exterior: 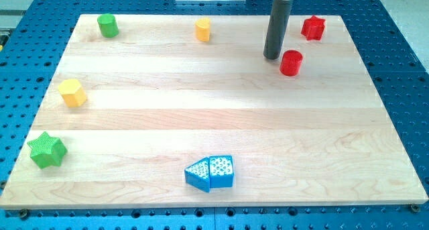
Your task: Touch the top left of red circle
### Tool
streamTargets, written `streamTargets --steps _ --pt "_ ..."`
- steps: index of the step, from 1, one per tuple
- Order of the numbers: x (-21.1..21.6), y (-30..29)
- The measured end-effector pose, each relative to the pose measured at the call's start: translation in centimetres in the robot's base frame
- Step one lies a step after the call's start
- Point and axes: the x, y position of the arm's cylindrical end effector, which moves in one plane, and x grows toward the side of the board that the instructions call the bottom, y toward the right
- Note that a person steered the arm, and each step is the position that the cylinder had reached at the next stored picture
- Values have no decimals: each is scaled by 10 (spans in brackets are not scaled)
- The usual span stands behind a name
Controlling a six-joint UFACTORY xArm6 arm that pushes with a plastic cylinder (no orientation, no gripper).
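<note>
The red circle (291,62) is a short red cylinder standing on the wooden board (214,116) toward the view's upper right. My tip (272,57) is the lower end of the dark upright rod. It stands just left and slightly above the red circle, very close to its upper-left side; I cannot tell whether it touches it.
A red star (313,28) lies above and right of the circle. A yellow cylinder (203,29) and a green cylinder (107,25) sit near the top edge. A yellow hexagon (72,93) and a green star (46,150) are at the left. Two blue blocks (210,173) lie at the bottom.
</note>
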Motion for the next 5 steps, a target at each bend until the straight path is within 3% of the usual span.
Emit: streamTargets --steps 4,5 --pt "6 13" --pt "23 -32"
